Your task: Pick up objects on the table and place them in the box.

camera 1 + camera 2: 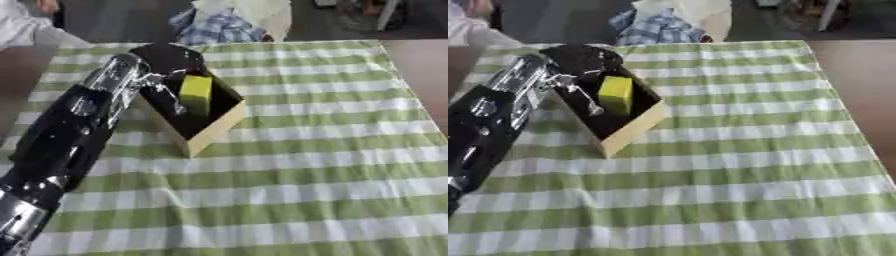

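One table (332, 165) in a green-and-white checked cloth carries one open box (214, 131) with tan walls and a dark inside. One left arm (74, 125) reaches in over the box's near-left rim. Its left hand (166, 62) is over the box, but whether its fingers are curled cannot be told, and one yellow block (195, 92) stands inside the box just beside it.

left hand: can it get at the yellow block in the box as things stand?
Probably yes. The left hand is over the open-topped box, its fingers beside the yellow block. Nothing shows between them. Whether the fingers touch the block I cannot tell.
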